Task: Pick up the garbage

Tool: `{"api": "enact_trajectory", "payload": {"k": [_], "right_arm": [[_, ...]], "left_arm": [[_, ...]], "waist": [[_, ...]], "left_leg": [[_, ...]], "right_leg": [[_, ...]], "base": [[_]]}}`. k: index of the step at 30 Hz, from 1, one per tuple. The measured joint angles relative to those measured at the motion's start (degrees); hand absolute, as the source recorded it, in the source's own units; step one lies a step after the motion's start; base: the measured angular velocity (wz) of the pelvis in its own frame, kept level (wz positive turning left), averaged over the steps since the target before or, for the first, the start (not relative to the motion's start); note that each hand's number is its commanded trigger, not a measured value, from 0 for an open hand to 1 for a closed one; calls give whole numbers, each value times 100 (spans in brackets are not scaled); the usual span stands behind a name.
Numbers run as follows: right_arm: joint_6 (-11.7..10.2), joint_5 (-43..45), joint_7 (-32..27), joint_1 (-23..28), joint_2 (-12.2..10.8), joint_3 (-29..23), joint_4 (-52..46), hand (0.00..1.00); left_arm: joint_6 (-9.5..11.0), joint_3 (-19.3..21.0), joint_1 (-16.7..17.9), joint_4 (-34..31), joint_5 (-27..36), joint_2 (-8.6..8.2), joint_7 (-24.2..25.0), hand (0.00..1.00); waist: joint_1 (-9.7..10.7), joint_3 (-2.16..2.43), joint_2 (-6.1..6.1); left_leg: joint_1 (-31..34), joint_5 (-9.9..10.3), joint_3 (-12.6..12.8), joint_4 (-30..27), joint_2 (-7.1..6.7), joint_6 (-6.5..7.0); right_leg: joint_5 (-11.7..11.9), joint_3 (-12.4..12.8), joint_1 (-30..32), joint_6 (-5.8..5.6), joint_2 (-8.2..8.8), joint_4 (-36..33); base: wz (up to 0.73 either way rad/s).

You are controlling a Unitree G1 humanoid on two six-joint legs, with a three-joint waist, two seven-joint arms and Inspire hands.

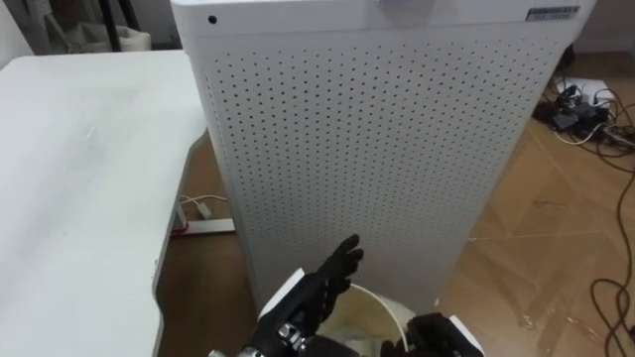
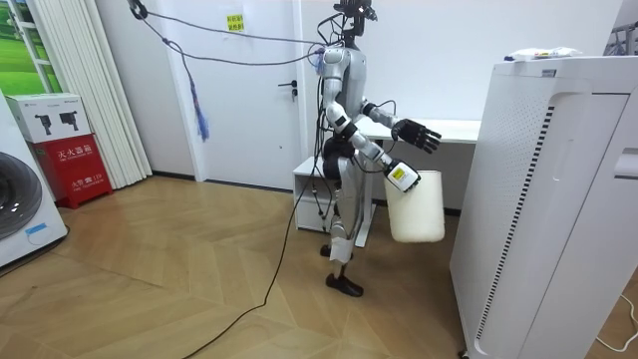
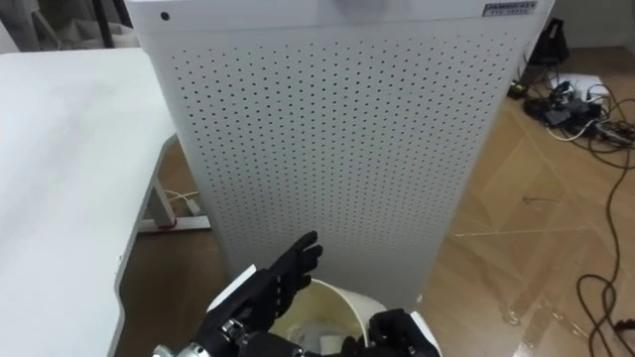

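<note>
"While the robot stood facing the cabinet (image 1: 377,139), where was the bin (image 2: 417,211)?"

"It hung from the right hand (image 1: 429,335), low in front of the body and clear of the wooden floor (image 1: 556,218). The fingers were curled over its rim. I could not tell what lay inside."

"And the other hand?"

"The left hand (image 1: 327,283) was held out just above the bin's rim, fingers straight and spread, holding nothing. It pointed toward the white, perforated cabinet, near it but apart."

"Anything round about?"

"A white tabletop (image 1: 79,178) lay to the robot's left, its right edge beside the cabinet. Cables (image 1: 585,109) lay tangled on the floor past the cabinet's right side."
</note>
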State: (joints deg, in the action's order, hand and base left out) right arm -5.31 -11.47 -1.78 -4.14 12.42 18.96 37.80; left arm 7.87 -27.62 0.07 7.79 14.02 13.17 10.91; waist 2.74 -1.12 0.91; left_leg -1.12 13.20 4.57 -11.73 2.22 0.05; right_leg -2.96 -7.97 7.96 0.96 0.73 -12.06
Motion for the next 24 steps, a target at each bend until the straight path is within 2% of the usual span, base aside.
{"api": "enact_trajectory", "payload": {"k": [5, 9, 12, 13, 16, 20, 23, 24], "right_arm": [[-2, 0, -22, 94, 35, 0, -1, 100], [-8, 11, -146, 106, 35, -15, -2, 100], [-59, 2, -191, 121, 60, -17, -38, 100], [-115, 2, -207, 137, 68, -24, -39, 100], [-158, -54, -240, 142, 71, -69, -46, 100], [-232, -424, -304, 330, 57, -71, -42, 100], [-234, -427, -285, 514, 32, -77, -36, 100], [-234, -428, -255, 564, 24, -77, -20, 100]], "left_arm": [[0, 94, 6, -152, -134, -22, -63, 0], [28, 335, 14, -720, -646, 31, -349, 0], [259, 617, 10, -932, -1133, 24, -702, 0], [351, 753, 9, -942, -1364, -33, -879, 0], [424, 1042, 4, -992, -1737, -174, -1338, 0], [475, 1202, -9, -1417, -2203, -160, -1866, 0], [704, 1348, -9, -1916, -2641, -165, -2329, 0], [837, 1415, -12, -2044, -2801, -192, -2488, 0]], "waist": [[-6, 22, 39], [-2, 22, 37], [-14, 23, 37], [0, 23, 36], [-19, 24, 38], [-17, 39, 14], [-123, 42, 19], [-169, 42, 19]], "left_leg": [[-74, -1, 56, 8, 10, 1], [-150, -1, 93, 5, -13, 1], [-253, -1, 188, 1, -47, 1], [-293, 0, 253, 0, -62, 3], [-343, 13, 480, -7, -87, 25], [-365, 32, 553, 27, -85, 45], [-418, 41, 718, 54, -44, 29], [-458, 48, 769, 68, -31, 16]], "right_leg": [[-18, 6, -58, -5, -2, -10], [-77, 39, -38, -15, 25, -145], [-164, 146, 20, -10, 46, -354], [-201, 186, 35, -12, 62, -438], [-227, 325, 131, -17, 63, -583], [-208, 365, 155, -19, 46, -580], [-144, 358, 163, 22, 0, -574], [-137, 313, 155, 33, -2, -582]], "base": [[0], [-1], [-18], [-23], [-29], [-12], [-29], [-20]]}}
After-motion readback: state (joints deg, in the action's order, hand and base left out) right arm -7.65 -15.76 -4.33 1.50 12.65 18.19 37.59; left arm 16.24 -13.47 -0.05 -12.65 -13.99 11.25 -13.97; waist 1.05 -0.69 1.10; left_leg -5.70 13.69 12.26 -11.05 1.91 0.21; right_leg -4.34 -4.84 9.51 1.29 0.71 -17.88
